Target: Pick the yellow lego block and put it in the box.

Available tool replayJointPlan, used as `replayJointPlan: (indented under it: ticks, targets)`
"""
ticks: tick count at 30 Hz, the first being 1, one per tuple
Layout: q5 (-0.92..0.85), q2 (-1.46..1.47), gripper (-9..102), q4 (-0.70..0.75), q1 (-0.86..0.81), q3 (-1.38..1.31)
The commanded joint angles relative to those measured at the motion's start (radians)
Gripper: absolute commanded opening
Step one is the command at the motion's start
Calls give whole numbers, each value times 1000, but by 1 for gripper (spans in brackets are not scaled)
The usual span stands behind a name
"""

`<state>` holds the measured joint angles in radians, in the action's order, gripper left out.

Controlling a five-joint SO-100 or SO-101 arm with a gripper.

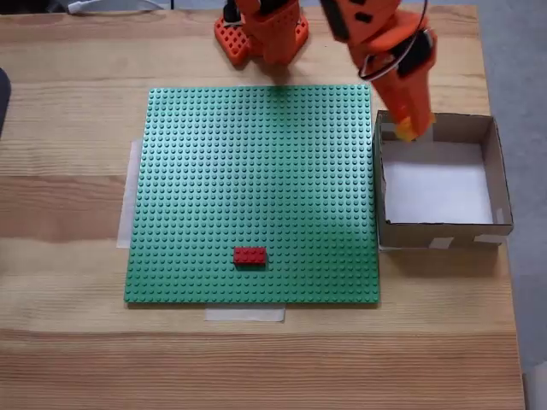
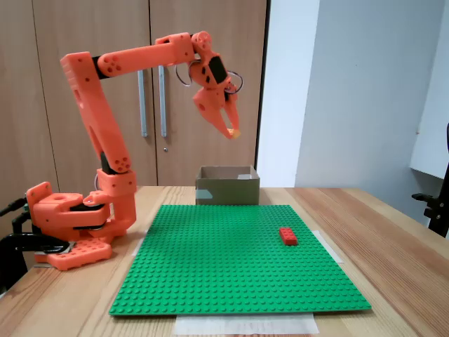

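We have the yellow lego block (image 2: 234, 132) clamped at the tip of our jaws (image 1: 407, 131), which are closed on it with only a small corner of yellow showing in both fixed views. The jaws hang high above the surface, pointing down, and the box (image 1: 501, 184) lies below them. Seen from above, the jaws sit over the box's near-arm wall, close to its corner, rather than over the white floor, which spreads out beyond and to the side of them. The side-on fixed view shows the box (image 2: 226, 191) well below the jaws, with plenty of air between.

Here is our worry: if we let go now, the brick falls a long way and may strike the cardboard rim, then bounce outward onto the green baseplate (image 1: 256, 188) or the wooden surface (image 1: 68, 196). We judge that the jaws should first go further over the white floor, and lower. The red brick (image 1: 249, 255) lies far from the jaws and is no hazard.
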<state>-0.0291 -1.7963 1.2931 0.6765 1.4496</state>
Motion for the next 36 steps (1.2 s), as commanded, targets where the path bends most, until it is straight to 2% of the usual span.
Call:
replayJointPlan:
  ticks: [1, 11, 22, 31, 36]
  targets:
    - [5, 58, -1, 61, 37, -143]
    - [-38, 219, -1, 51, 60, -233]
    - [55, 360, -1, 38, 156, -245]
    - [77, 437, -1, -40, 158, -179]
    - [75, 443, -1, -132, 147, -120]
